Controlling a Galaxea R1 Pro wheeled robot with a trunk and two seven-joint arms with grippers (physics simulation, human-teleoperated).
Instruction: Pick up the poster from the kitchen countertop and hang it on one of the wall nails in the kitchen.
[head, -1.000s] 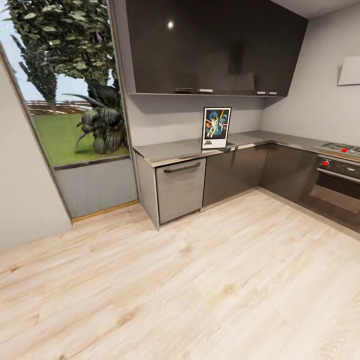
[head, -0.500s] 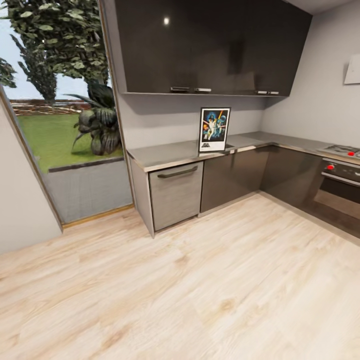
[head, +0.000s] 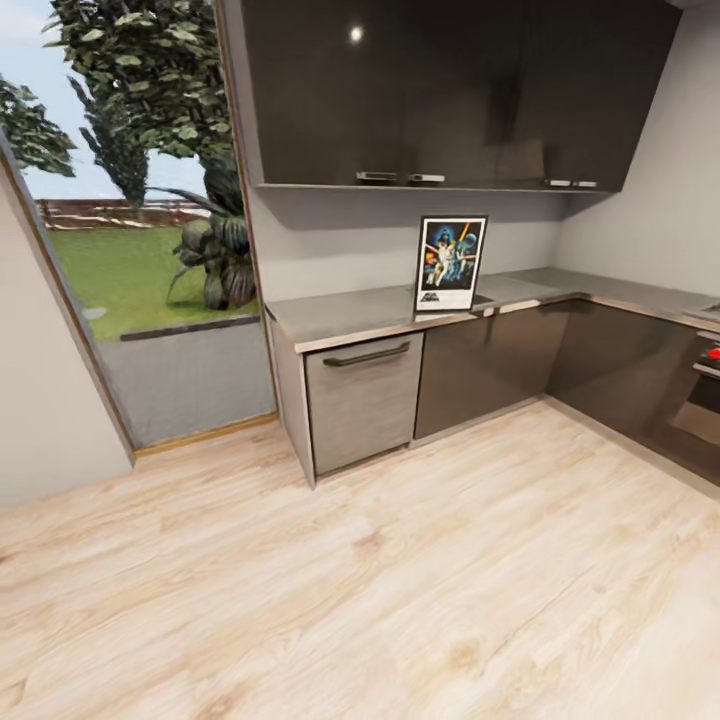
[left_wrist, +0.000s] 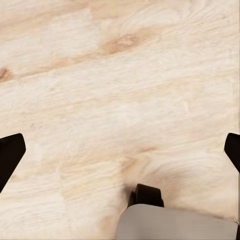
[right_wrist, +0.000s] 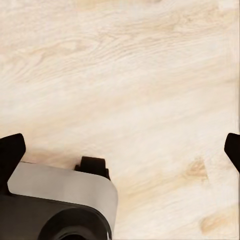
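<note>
Now closer to the kitchen, with the whole head view shifted since a second ago: camera moved, not the things. Poster (head: 451, 263) sits a little larger and further toward the picture's right than half a second back, hob nearly slid out past the right edge, more of the window (head: 140, 230) and garden at left. Means an approach under way, base swinging to face the straight run of the bench (head: 345, 314); grasp not yet begun, hanging step untouched. Poster stands upright on the bench, clear of the grey wall under the glossy black upper cabinets (head: 440, 90), near the front edge, roughly midway between the bench's free end by the window and its inner corner. Sink just beside the poster's foot, barely legible; cannot tell what lies in it. No wall nail made out from here. Lower cabinets closed, the pale front with the dark bar handle (head: 364, 400) shut, contents hidden. Both wrist views look down on pale plank floor (head: 400, 580): left gripper (left_wrist: 120, 150) with dark fingers (left_wrist: 10, 155) at opposite edges, spread wide and holding nothing; right gripper (right_wrist: 120, 150) likewise released, fingers (right_wrist: 10, 152) far apart over bare boards. Probably still a stretch of floor to cross before reach is possible.
</note>
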